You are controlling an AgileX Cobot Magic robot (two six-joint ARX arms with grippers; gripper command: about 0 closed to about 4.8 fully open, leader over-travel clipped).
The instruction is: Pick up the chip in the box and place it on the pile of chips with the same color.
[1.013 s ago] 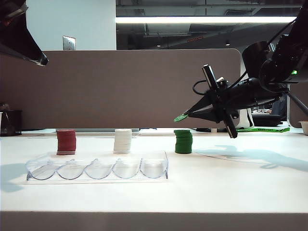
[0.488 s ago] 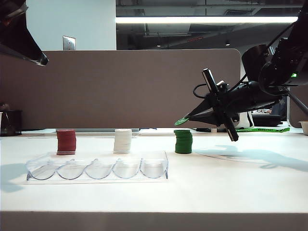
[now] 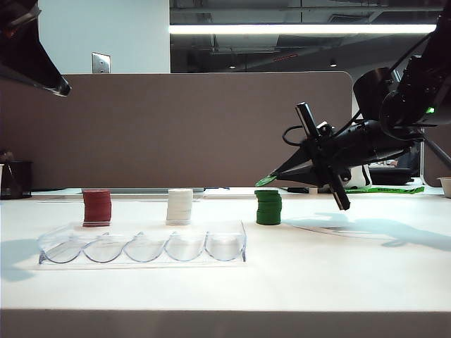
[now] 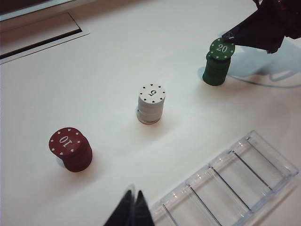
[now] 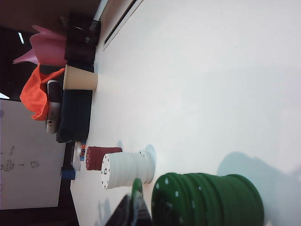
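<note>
One chip (image 3: 266, 180) | clamped in right pincer (image 3: 272, 177) | just above green stack (image 3: 268, 207) | left pincer (image 4: 132, 207) shut, empty

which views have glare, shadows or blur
Exterior view: bright ceiling strip, right gripper slightly motion-blurred, its shadow on the table. Left wrist view: sharp, left gripper dark. Right wrist view: green stack soft, casting a faint shadow.

White table (image 3: 366, 274), brown partition (image 3: 176, 127), white wall (image 3: 106, 28), ceiling strip light (image 3: 296, 29)
</note>
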